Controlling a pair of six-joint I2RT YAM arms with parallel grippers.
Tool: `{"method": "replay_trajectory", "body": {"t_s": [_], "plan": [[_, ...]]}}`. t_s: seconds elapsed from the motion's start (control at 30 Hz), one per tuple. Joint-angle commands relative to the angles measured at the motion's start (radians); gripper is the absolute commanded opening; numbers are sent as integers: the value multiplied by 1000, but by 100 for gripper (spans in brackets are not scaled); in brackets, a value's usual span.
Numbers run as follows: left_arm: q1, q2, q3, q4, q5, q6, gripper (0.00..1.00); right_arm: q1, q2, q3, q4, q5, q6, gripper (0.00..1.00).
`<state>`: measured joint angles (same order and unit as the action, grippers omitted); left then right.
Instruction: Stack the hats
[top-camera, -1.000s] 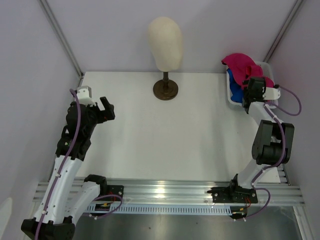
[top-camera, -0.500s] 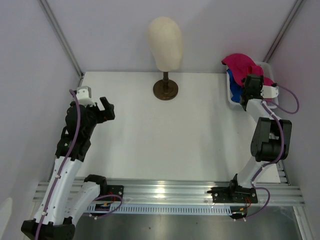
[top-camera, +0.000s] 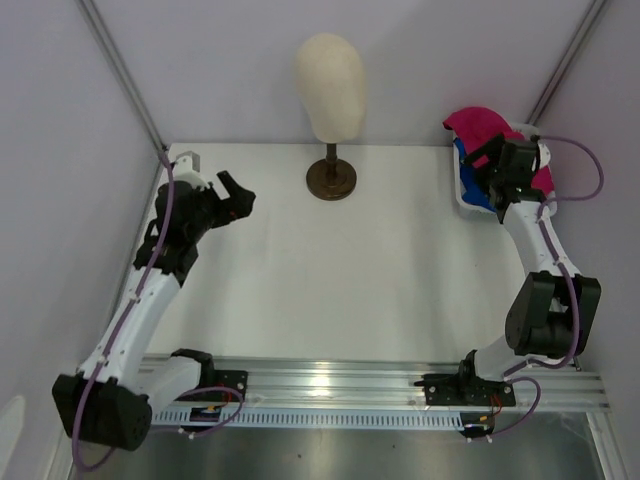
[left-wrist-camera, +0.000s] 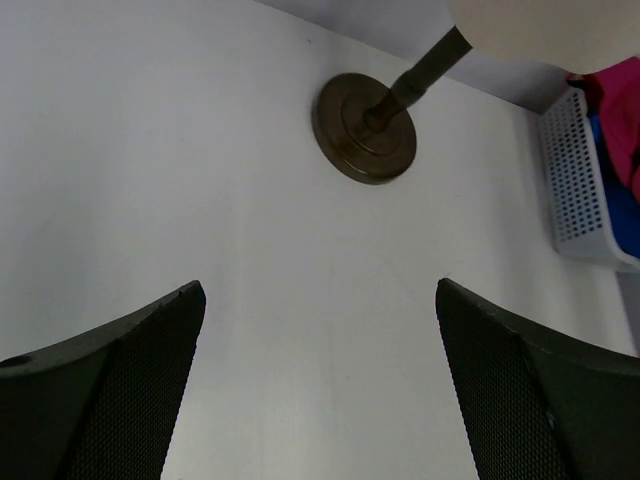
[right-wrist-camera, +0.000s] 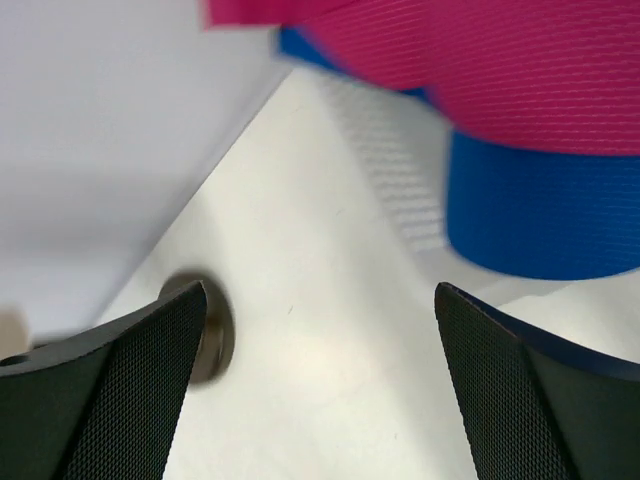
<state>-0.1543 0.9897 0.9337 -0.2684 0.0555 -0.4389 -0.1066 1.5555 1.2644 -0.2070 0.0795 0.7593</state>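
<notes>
Fingers (right-wrist-camera: 115, 395) of the right gripper (top-camera: 492, 165) are spread wide and empty, rising away from the pink hat (top-camera: 478, 125) heaped on the blue hat (top-camera: 468, 180) in the basket (top-camera: 462, 207) at upper right. The left gripper (top-camera: 238, 197) is held equally wide over the table (top-camera: 380, 280) at left.

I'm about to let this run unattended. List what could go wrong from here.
1. The pink cap lies draped over the blue cap in the basket. The open right gripper rising away from them may pinch both fabrics at once if it reaches back in.
2. Pulling a cap out could drag or tip the basket.
3. The open left gripper points toward the mannequin stand; a forward reach might knock it over.
</notes>
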Motion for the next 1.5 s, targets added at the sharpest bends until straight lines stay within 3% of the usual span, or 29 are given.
{"method": "replay_trajectory", "body": {"t_s": [0.0,0.1,0.27,0.37,0.6,0.73,0.87,1.07,1.27,1.47], "plan": [[-16,131,22,197,119,-254,99,57,-40,81,-45,-234,-216,99],[-17,291,30,348,125,-421,91,142,-18,84,-17,-337,-245,93],[-21,586,101,610,182,-615,78,246,136,107,95,-328,-178,85],[-30,682,163,730,182,-678,77,255,263,206,81,-296,-132,87],[-51,935,457,678,161,-718,81,277,593,547,75,-343,-63,99],[-60,1128,586,719,182,-794,81,294,733,703,73,-354,-51,99],[-67,1243,665,773,216,-862,81,289,787,737,127,-391,-25,99],[-77,1339,715,856,201,-951,86,295,867,762,336,-466,75,100],[-91,1518,982,798,357,-969,93,320,971,886,376,-540,104,99],[-99,1552,1019,788,362,-966,95,347,1022,911,448,-573,158,100]]}}
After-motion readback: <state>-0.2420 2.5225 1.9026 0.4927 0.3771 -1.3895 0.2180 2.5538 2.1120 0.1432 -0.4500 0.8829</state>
